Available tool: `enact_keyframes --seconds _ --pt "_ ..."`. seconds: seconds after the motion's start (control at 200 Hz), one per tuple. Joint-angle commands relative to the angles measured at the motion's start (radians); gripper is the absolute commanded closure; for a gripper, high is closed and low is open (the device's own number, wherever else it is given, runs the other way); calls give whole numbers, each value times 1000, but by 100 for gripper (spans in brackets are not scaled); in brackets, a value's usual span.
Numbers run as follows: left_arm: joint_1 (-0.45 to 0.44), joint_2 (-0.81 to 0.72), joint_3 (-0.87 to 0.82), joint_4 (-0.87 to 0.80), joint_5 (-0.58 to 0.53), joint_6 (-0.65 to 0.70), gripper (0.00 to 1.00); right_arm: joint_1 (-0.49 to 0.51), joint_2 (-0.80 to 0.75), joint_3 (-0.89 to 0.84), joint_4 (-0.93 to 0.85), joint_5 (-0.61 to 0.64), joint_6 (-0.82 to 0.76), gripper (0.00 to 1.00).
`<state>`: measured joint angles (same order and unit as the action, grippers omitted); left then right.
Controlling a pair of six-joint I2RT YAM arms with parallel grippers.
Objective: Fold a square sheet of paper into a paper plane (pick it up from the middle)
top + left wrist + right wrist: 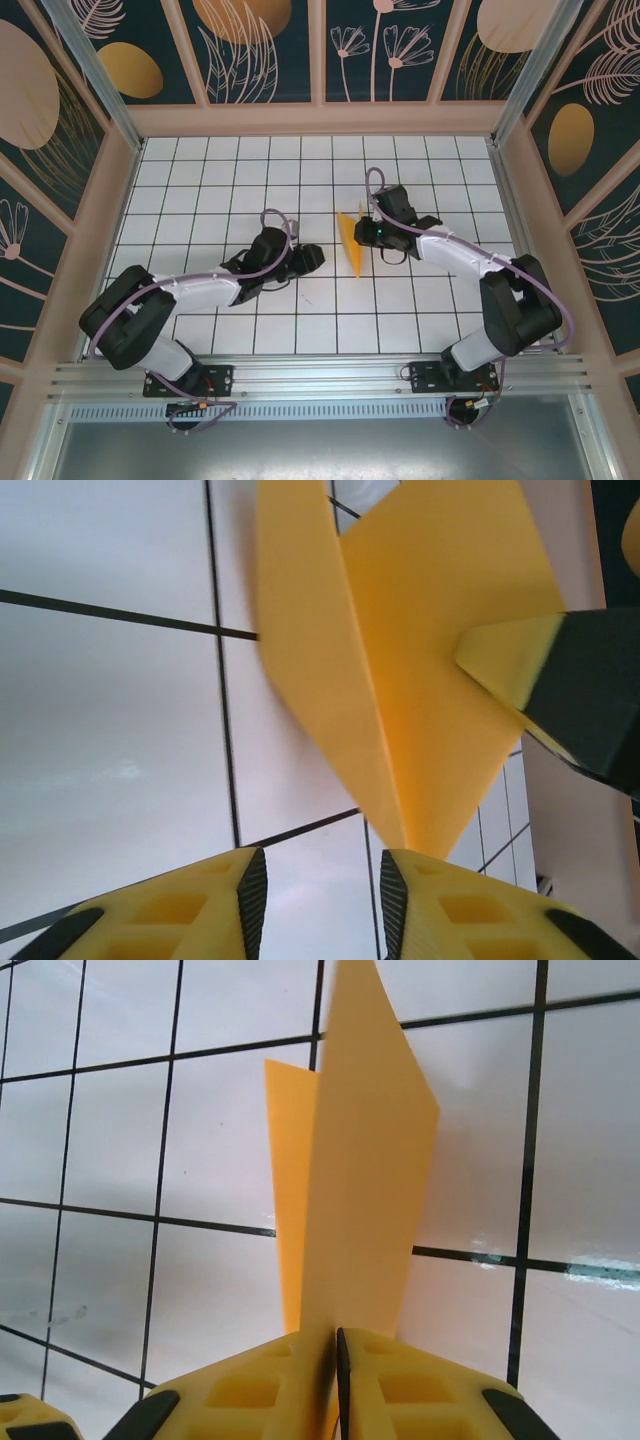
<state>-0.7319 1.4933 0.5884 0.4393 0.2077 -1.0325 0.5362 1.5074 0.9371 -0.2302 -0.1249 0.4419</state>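
Observation:
The orange-yellow paper (352, 245) is folded into a pointed, creased plane shape and stands on edge above the white grid near the table's centre. My right gripper (369, 235) is shut on it from the right. In the right wrist view the jaws (335, 1360) are pinched on the fold and the folded paper (360, 1180) rises away from them. My left gripper (313, 258) sits just left of the paper and is open. In the left wrist view nothing lies between its fingers (322, 900). The plane's tip (405, 810) ends just above the right finger. The right gripper's finger (560, 680) shows pinching the paper.
The white gridded tabletop (200, 190) is ringed by low beige walls (320, 118) with dark floral panels and orange ovals behind them. Both arms reach in from the near edge and meet near the centre. Bare grid lies to the left, to the right and at the back.

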Motion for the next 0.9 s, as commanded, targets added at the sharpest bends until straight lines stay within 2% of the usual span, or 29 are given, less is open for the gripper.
enact_keyframes --seconds 0.0,0.11,0.225,0.49,0.686,0.731,0.896 --pt "52 -59 -73 82 -56 -99 65 88 0 76 -149 220 -48 82" --pt "102 -113 -160 160 -57 -158 66 165 76 152 -230 332 -45 82" --pt "125 -150 -192 149 -65 -169 66 254 173 230 -286 412 -42 82" --pt "145 -235 -265 102 -139 -221 62 429 376 409 -359 484 -34 81" --pt "171 -278 -310 60 -175 -266 60 464 416 442 -342 469 -32 79" --pt "179 -280 -320 71 -172 -276 59 472 410 440 -342 497 -17 82" --pt "184 -223 -314 185 -67 -258 59 463 323 400 -309 520 -3 82"
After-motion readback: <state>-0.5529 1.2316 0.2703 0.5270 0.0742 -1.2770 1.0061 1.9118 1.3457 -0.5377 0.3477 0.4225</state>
